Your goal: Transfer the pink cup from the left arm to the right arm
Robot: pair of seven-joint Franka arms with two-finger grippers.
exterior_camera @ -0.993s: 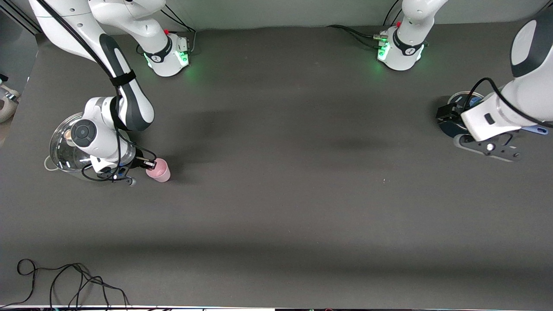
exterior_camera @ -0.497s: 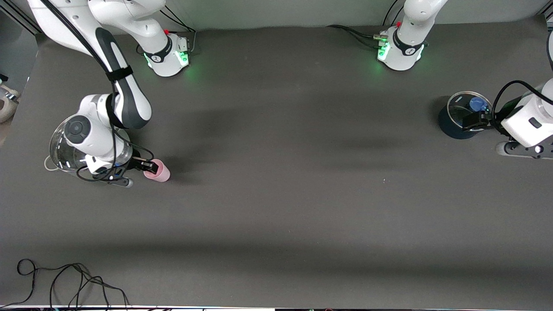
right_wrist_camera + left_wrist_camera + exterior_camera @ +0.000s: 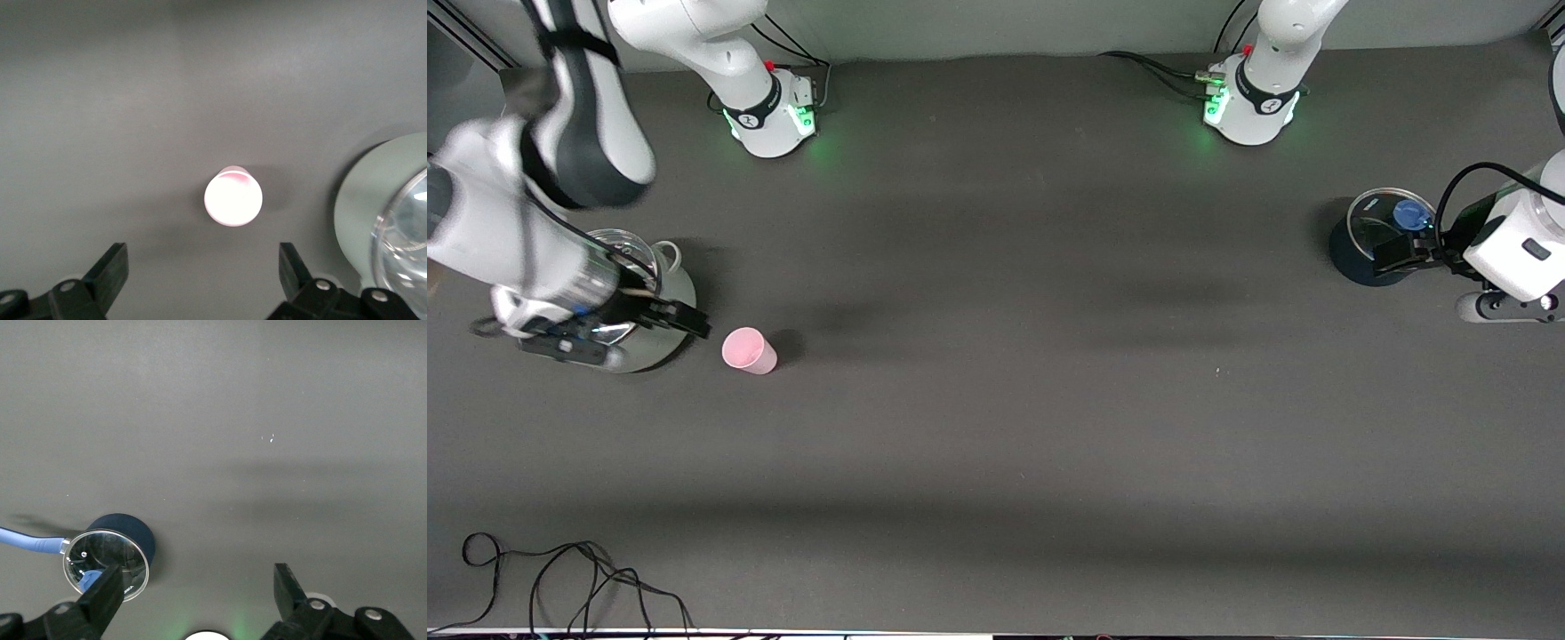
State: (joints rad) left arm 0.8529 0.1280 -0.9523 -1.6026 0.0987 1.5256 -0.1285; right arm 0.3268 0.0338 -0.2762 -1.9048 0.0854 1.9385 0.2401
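Pink cup (image 3: pixel 749 349) upright, unheld, toward right arm's end of table

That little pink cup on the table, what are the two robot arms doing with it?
Nothing holds the small pale pink plastic cup now: it stands upright on the dark grey table, toward the right arm's end, beside a pale pot with a glass lid. The right gripper is rising above the cup, jaws open. The left gripper waits, open, by a dark lidded pot at the left arm's end.
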